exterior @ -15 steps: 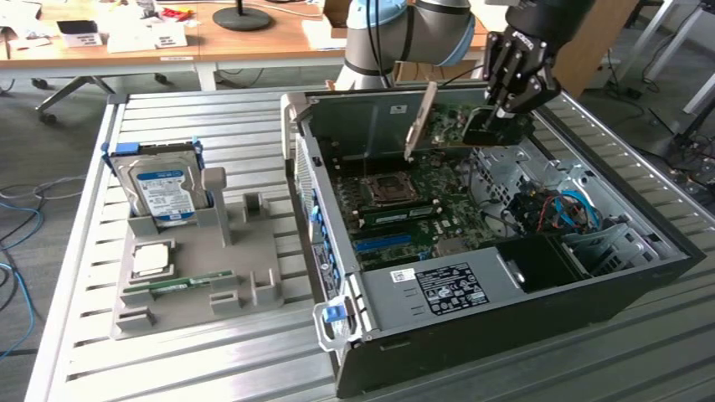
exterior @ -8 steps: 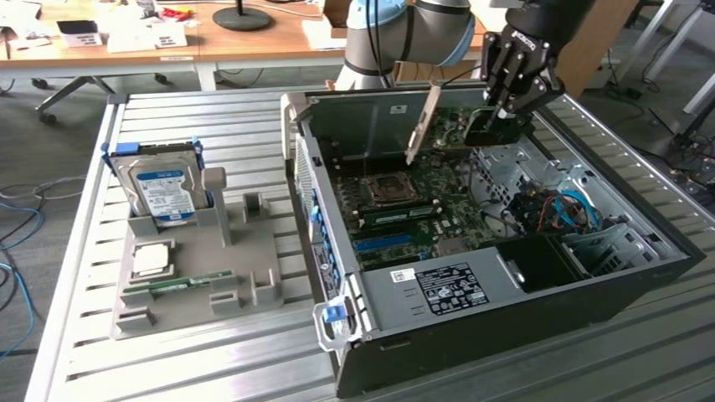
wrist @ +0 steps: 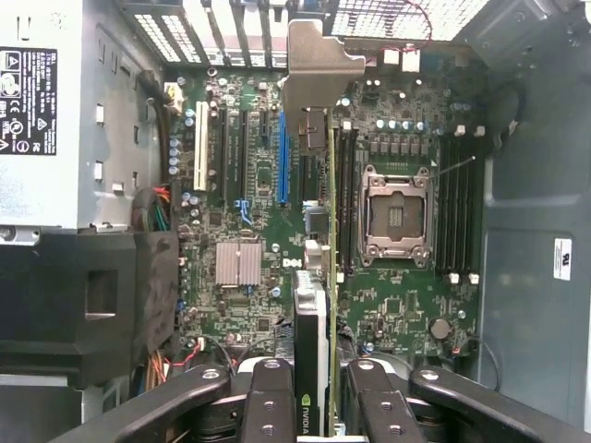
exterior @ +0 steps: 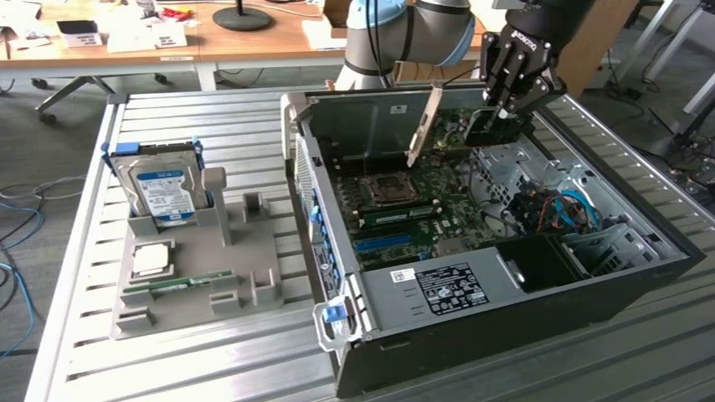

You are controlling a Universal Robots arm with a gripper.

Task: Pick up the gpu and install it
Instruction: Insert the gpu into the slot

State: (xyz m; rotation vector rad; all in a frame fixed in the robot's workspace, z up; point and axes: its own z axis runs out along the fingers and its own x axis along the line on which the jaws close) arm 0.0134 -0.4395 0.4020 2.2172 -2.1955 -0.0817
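The arm (exterior: 430, 38) is a thick silver-grey tube with a pale blue joint cap (rounded, like a lid). Its pincer (exterior: 501, 113) is black, built of linked bars; the fingers (wrist: 271, 397) carry small round screw heads along matte faces.

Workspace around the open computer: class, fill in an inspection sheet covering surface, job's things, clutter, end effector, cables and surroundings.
Surface: slatted metal table, grey fixture on it.
Job's things: gpu held on edge over the motherboard inside the open computer case.
Clutter: hard drive, processor and RAM stick in the fixture.
End effector: shut on the gpu.
Cables: blue cables inside the case; loose cables on the floor.
Surroundings: wooden desks behind.
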